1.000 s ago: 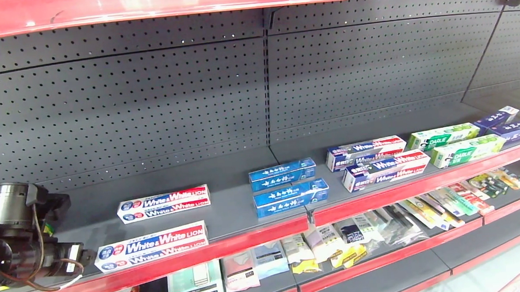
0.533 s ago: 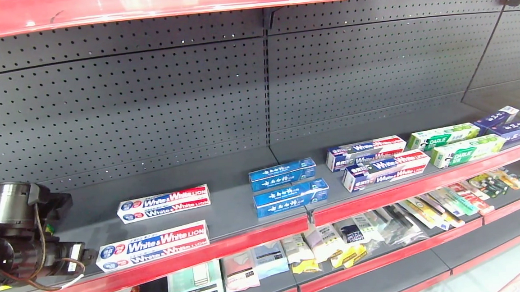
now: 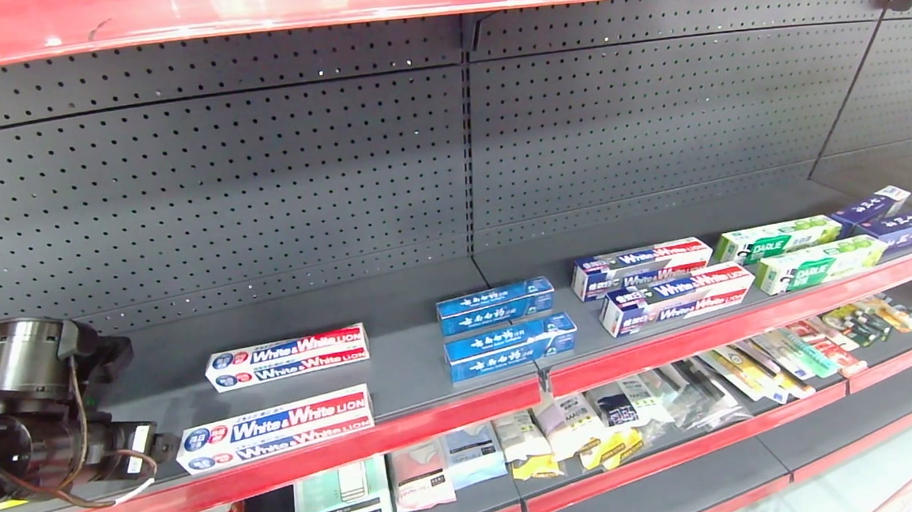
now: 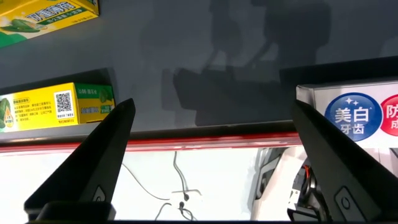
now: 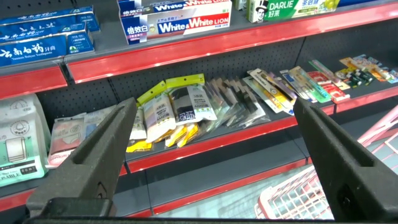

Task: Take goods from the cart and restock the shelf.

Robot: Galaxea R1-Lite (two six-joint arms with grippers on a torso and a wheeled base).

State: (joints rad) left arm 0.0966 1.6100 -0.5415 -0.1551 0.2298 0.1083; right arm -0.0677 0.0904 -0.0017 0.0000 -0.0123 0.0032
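1. The left gripper (image 4: pixel 213 106) sits at the left end of the shelf (image 3: pixel 395 291), low over its red front rim (image 3: pixel 357 444). Its two dark fingers (image 4: pixel 93 168) are spread wide, with only bare shelf between them.
2. The front toothpaste box (image 3: pixel 275 429) (red, white and blue) lies flat along that rim. Its left end is just beside one finger of the left gripper, and I cannot tell whether the two touch.
3. A second toothpaste box (image 3: pixel 288 357) of the same kind lies flat behind the first, apart from it and roughly parallel.
4. Farther right on the same shelf are two blue boxes (image 3: pixel 511 347), one behind the other. Beyond them come more red-and-white, green and dark blue boxes.
5. On the far side of the left gripper from the toothpaste, two yellow-and-green boxes (image 4: pixel 56 106) rest on the shelf.
6. The right gripper (image 5: pixel 214 102) also has its fingers wide apart and holds nothing. It faces the lower shelf (image 5: pixel 205 146), where flat packets (image 5: pixel 180 109) lie overlapping, and the wire cart (image 5: pixel 298 199) shows below it.
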